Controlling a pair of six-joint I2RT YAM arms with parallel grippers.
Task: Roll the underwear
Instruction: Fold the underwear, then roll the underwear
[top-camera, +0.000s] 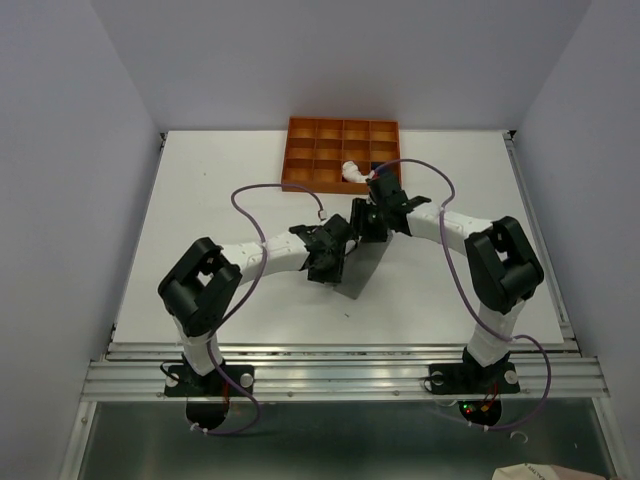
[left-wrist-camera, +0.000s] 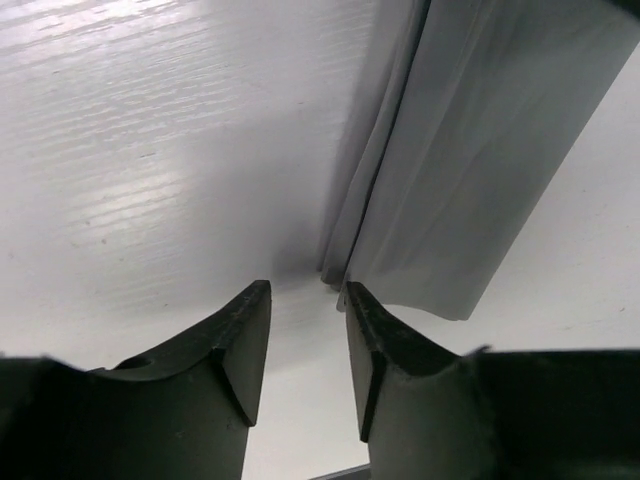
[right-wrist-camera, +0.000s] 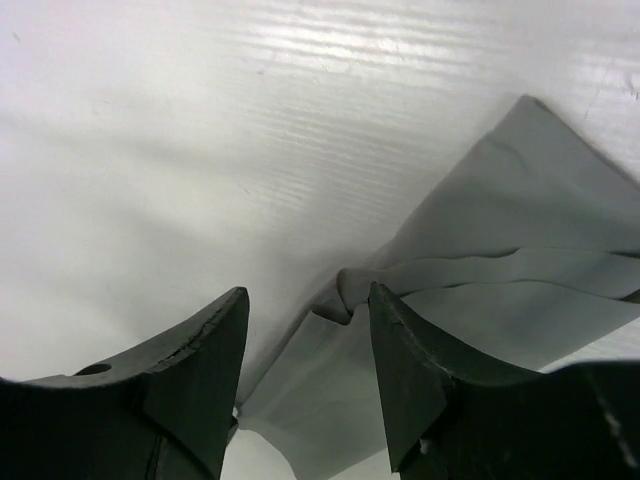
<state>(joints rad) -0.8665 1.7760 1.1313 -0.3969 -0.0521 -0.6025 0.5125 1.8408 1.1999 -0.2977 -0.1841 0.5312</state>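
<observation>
- The step in hand looks like letting go of the grey underwear (right-wrist-camera: 500, 250) after folding it. To roll it well, both pairs of jaws should bite the same folded edge, level with each other, so the roll starts straight.
- Each pair should pinch all the layers at the fold. A loose under-layer would likely drag on the counter (top-camera: 200, 220) and let the roll slacken.
- The left jaws stand apart with nothing between them. The garment's folded edge ends just ahead of the gap, nearest the right-hand finger.
- The right jaws are also apart and grip nothing. A bunched fold lies just ahead, between the tips, and flat cloth runs under them.
- The grey underwear lies on the counter between the two arms. A pale roll (top-camera: 352, 170) sits in the orange tray (top-camera: 300, 180) beyond.
</observation>
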